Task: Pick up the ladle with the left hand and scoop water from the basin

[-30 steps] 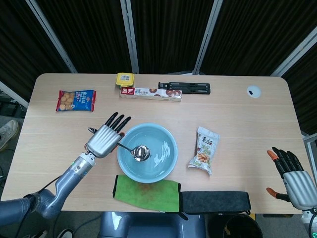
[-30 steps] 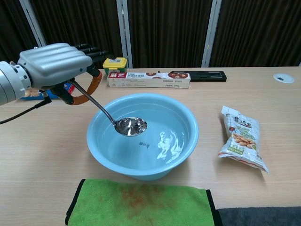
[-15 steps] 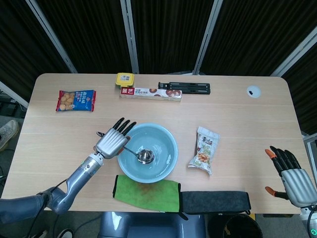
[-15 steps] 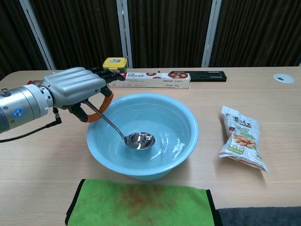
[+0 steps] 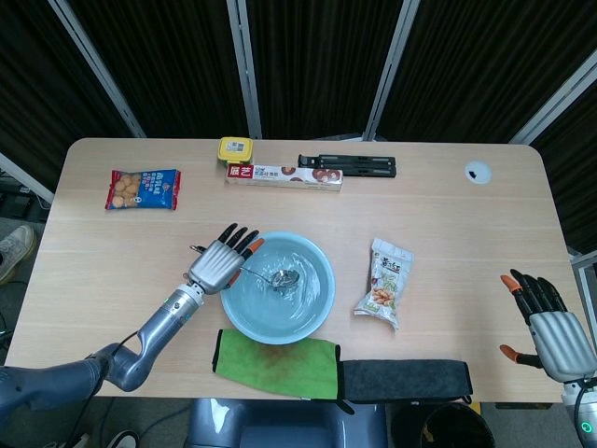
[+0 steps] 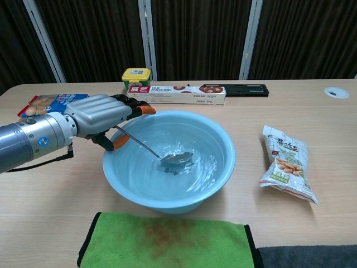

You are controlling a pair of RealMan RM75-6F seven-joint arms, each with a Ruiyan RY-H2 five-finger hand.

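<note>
One second on, the left hand (image 6: 100,114) has dropped beside the basin (image 6: 220,167) rim, fingers open around the ladle (image 6: 167,158) handle. Its bowl, earlier clear of the surface, now sits tipped in rippling water, so the ladle has likely just been released. Right hand (image 5: 550,327) idles at the worktop (image 5: 466,224) edge, fingers spread, empty.

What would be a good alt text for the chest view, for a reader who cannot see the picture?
The robot's left hand is open around a ladle's handle, with the bowl dipped into the water of a light blue basin on a wooden table. A green cloth lies in front of the basin, and a snack bag lies to its right.
</note>
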